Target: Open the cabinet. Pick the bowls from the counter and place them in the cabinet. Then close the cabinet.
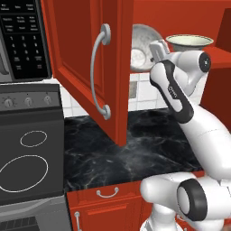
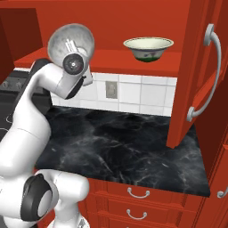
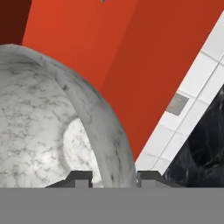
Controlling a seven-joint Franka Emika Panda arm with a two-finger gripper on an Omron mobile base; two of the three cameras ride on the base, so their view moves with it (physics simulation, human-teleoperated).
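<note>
We have the cabinet (image 1: 85,67) open and the cream bowl (image 2: 148,48) already on its shelf; our end effector (image 3: 113,178) grips the rim of the grey stone-look bowl (image 3: 48,131), raised at the shelf's edge, off the counter (image 2: 120,147); placing it and closing remain

Arm (image 1: 194,122): glossy white rounded shell segments, bulbous at the links. Dark grey to black round caps at the joints, one with a small pale centre dot. Black band along the forearm link, carrying small white lettering, too small to read. Hand (image 3: 113,178): two small dark grey square-edged fingertips (image 3: 81,178).
</note>
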